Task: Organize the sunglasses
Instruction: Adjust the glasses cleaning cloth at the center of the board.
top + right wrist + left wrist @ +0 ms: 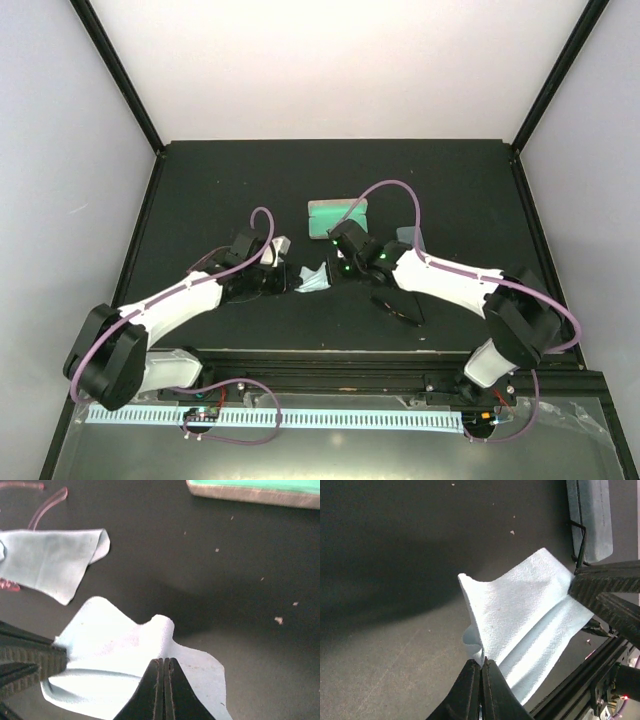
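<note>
both tools are meeting at the centre of the dark surface [220, 190], each pinching the same light blue cloth [520, 625], which is stretching creased between them. the left tool [481, 667], at the bottom of its own wrist view, is pressing its fingers together on one edge of the cloth. the right tool [164, 664] is clamping the opposite edge, its fingers showing no gap. the reddish-pink sunglasses [47, 507] are lying at the upper left of the right wrist frame; only the thin temple arms are showing, and the rest is sitting under a second cloth [50, 565] spread beside the held one. the black sunglasses [400, 308] are showing as a dark shape to the lower right of centre in the top view, just below the right arm and hard to make out. a green-lined case [337, 218] is resting above centre, and a blue-grey case [594, 515] is lying at the top right of the left wrist frame.
</note>
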Action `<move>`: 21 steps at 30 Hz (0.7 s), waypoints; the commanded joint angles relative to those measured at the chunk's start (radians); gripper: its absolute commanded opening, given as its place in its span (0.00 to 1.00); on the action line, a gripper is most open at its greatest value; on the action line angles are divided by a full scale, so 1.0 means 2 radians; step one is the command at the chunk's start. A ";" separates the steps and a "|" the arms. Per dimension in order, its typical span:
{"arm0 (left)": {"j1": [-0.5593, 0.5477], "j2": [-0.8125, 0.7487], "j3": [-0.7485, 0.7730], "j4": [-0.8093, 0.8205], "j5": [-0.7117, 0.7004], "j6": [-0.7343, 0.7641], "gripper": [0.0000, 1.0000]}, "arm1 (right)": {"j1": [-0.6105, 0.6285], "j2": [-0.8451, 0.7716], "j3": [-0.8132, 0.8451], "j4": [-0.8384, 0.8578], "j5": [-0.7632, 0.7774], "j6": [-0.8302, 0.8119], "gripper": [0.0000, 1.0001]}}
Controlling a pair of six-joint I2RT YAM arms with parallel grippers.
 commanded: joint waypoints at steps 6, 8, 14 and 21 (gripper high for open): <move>-0.001 0.072 0.008 -0.009 -0.059 -0.006 0.02 | 0.000 0.085 0.061 -0.039 0.052 -0.031 0.01; 0.001 0.095 0.017 0.010 -0.076 -0.010 0.02 | -0.002 0.114 0.083 -0.025 0.074 -0.042 0.01; 0.002 0.127 0.052 0.041 -0.120 -0.008 0.02 | -0.001 0.164 0.125 0.023 0.148 -0.068 0.01; 0.007 0.136 0.054 0.024 -0.166 -0.014 0.02 | -0.002 0.143 0.113 0.010 0.193 -0.045 0.36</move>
